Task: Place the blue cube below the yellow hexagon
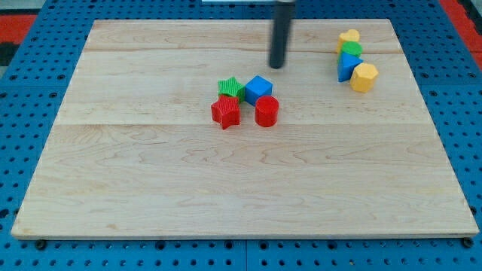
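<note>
The blue cube (258,88) sits near the board's middle, touching a green star (230,87) on its left and a red cylinder (266,111) below it. The yellow hexagon (364,77) lies at the view's upper right, at the bottom of a small cluster. My tip (278,65) is just above and slightly right of the blue cube, a short gap away from it.
A red star (225,112) lies below the green star. In the right cluster, a yellow block (349,37), a green block (351,50) and a blue block (348,66) sit above and left of the hexagon. The wooden board (151,188) rests on a blue pegboard.
</note>
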You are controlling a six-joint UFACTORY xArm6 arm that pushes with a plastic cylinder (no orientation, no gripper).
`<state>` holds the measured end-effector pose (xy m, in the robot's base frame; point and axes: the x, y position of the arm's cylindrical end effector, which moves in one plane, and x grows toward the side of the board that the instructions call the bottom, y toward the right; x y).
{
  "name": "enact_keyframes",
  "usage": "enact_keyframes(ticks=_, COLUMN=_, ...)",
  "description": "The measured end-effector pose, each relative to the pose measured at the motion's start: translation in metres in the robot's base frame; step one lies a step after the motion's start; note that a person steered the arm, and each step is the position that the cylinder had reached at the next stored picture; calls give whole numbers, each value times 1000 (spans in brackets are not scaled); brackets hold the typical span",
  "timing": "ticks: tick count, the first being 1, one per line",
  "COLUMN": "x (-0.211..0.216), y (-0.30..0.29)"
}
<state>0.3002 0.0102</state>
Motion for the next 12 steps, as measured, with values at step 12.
enact_keyframes(ticks=12, x=66, y=-94)
